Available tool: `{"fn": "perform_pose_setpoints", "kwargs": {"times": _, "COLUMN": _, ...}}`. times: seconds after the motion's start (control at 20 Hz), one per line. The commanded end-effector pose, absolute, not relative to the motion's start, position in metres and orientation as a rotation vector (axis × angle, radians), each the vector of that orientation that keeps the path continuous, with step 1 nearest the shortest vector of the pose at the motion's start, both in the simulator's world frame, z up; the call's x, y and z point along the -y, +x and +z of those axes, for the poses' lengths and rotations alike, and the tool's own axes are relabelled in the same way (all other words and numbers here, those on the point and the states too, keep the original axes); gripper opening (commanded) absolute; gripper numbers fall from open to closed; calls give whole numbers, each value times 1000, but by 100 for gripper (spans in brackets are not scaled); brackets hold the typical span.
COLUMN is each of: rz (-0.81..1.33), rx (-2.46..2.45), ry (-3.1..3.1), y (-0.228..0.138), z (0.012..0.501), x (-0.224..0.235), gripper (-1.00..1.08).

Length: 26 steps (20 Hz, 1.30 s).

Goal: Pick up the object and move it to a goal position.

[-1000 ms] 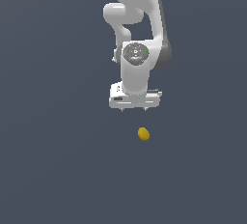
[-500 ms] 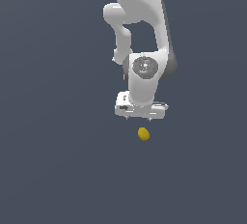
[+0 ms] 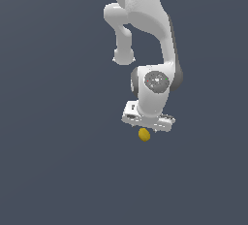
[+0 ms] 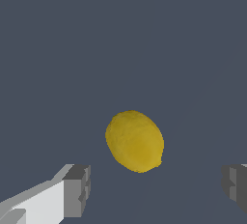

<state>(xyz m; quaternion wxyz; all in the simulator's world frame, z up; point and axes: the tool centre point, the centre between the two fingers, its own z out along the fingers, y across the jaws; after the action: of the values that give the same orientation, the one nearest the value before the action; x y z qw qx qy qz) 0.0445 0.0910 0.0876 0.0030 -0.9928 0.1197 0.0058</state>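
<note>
In the exterior view we see the white arm (image 3: 145,49) bent down from the top of the picture over a plain dark grey floor (image 3: 48,170), its gripper (image 3: 146,128) hanging just above the object (image 3: 144,134), a small yellow lemon-like lump that lies on the floor close under the hand; whether they touch we cannot tell from here. In the wrist view the object (image 4: 134,141) sits between the two grey fingertips (image 4: 77,189), which stand spread wide, well apart from it on either side and holding nothing. We judge the step in hand to be the descent for the grasp. To do it well, we would keep the lump midway between the fingers, lower until the pads flank its widest part, then press evenly, since a smooth rounded lump may roll or squirt out of an off-centre pinch.
</note>
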Motion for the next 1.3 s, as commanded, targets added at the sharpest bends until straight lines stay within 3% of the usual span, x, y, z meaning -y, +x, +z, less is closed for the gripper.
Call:
{"fn": "perform_pose_setpoints", "kwargs": {"times": 0.0, "rz": 8, "rx": -407, "ry": -3112, "y": 49, "z": 83, "x": -95, "gripper": 100}}
{"fn": "perform_pose_setpoints", "kwargs": {"times": 1.25, "rz": 0, "rx": -434, "ry": -3112, "y": 52, "z": 28, "x": -98, "gripper": 100}}
